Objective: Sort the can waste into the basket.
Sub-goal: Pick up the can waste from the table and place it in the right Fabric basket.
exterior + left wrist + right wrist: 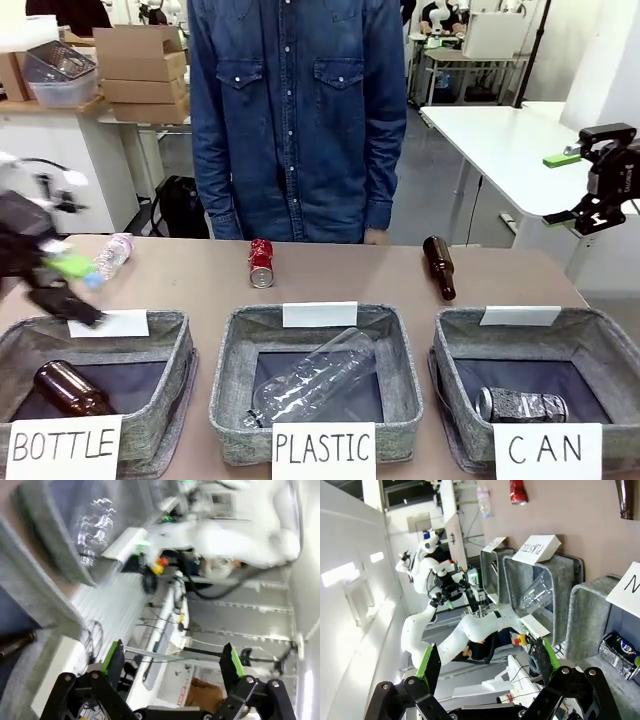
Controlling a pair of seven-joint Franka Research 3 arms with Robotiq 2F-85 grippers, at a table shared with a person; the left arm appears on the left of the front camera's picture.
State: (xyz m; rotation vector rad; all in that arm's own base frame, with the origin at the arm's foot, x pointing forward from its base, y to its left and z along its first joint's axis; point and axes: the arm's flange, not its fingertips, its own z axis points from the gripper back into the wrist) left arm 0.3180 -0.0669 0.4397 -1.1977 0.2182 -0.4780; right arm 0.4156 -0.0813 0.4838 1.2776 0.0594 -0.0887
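Left tool and right tool gape empty; front view reads CAN on basket holding silver can.

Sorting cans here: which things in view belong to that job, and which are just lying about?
Belongs to the job: red can on the table; silver can in the CAN basket.

Lying about: brown bottle and small clear bottle on the table; PLASTIC basket; BOTTLE basket.

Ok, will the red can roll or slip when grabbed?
The red can is small and looks dented, so probably light and easily nudged. Its round body may roll, though dents could check that. Thin metal likely gives under a squeeze.
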